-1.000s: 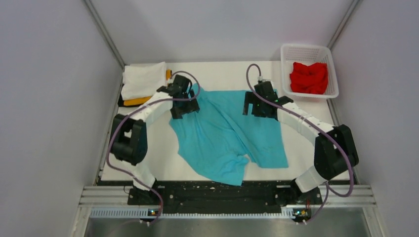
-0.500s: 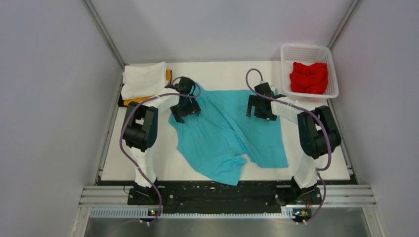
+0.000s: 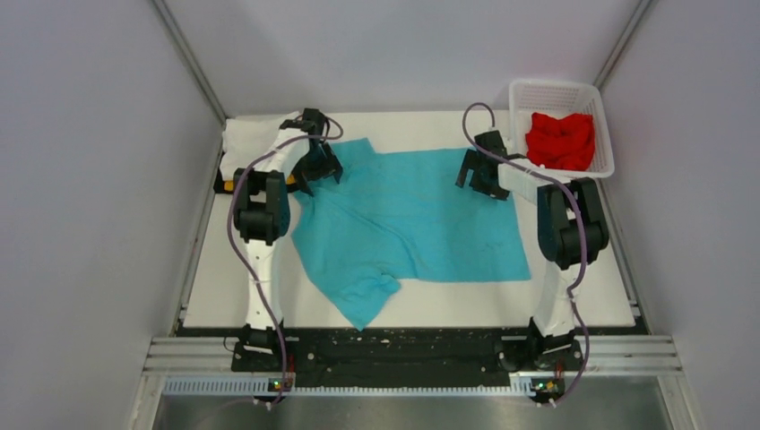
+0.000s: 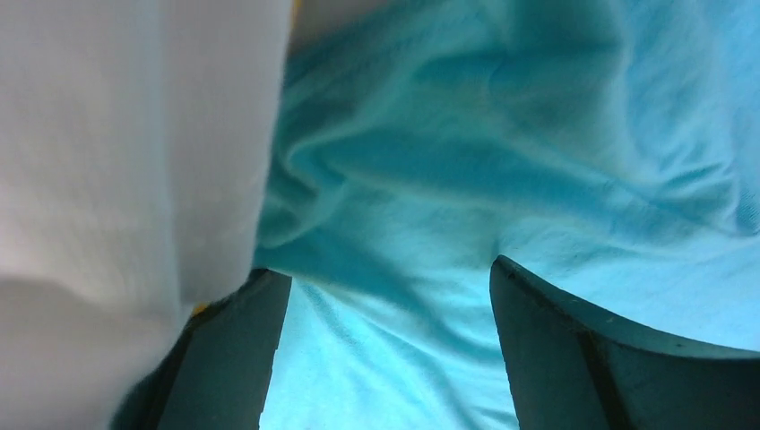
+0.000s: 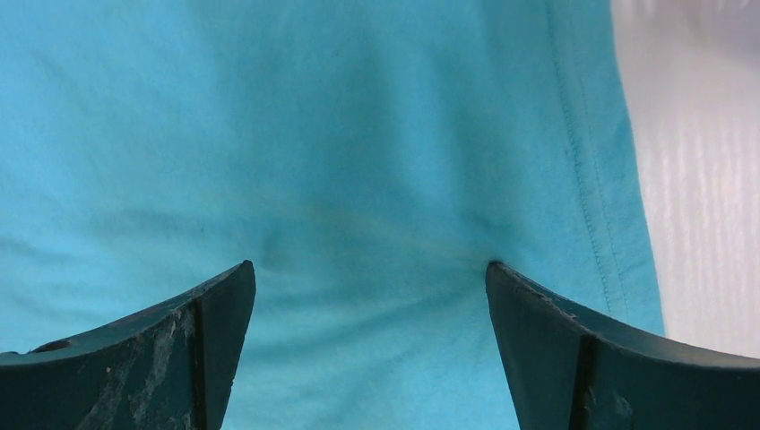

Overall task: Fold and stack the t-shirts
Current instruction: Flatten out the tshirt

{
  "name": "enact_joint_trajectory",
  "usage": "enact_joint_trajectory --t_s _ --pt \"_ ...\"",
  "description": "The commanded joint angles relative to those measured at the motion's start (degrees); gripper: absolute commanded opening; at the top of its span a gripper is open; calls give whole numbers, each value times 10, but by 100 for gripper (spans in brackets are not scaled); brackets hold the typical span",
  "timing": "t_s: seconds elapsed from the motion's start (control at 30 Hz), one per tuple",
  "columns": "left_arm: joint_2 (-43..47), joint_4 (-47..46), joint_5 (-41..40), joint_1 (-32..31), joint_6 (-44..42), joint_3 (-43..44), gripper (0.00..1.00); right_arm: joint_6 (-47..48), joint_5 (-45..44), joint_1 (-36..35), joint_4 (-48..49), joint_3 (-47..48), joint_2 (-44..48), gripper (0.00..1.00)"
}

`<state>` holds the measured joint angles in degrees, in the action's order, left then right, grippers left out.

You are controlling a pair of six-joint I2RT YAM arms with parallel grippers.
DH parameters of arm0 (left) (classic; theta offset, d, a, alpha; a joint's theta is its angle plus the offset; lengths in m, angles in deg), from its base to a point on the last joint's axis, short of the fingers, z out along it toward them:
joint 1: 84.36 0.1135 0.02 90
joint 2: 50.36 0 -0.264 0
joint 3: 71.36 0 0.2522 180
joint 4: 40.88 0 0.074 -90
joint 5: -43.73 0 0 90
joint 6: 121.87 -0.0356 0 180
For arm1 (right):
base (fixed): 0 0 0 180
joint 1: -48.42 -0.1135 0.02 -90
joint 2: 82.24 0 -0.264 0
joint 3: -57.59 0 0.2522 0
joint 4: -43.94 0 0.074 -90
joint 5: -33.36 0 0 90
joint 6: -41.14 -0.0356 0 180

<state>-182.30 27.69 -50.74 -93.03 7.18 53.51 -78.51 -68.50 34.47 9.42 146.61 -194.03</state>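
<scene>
Turquoise t-shirt lies beneath both outstretched arms; left gripper and right gripper gape, holding nothing.

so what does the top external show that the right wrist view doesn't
Only the top external: the whole turquoise t-shirt spread out, the left gripper at its far left corner, the white t-shirt beside it, and the red t-shirt in the basket. Only the right wrist: the stitched hem close up and the fingers set wide apart. Both: the right gripper over turquoise cloth on the white table.
</scene>
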Motion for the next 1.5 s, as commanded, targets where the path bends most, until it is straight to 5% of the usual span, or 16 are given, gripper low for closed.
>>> enact_joint_trajectory --t_s 0.0,0.37,0.6,1.0,1.47 --pt "-64 15 1 5 -84 84 85 -1 -31 18 -22 36 -35 99" --pt "75 -20 41 -10 -173 32 86 45 0 15 -6 51 5 99" --pt "119 -101 84 -28 -141 28 86 101 53 -17 63 43 52 99" --pt "-14 -322 110 -28 22 101 95 107 39 -57 87 -4 86 99" --pt "-137 -356 96 -40 134 142 99 103 1 -56 76 -93 148 99"
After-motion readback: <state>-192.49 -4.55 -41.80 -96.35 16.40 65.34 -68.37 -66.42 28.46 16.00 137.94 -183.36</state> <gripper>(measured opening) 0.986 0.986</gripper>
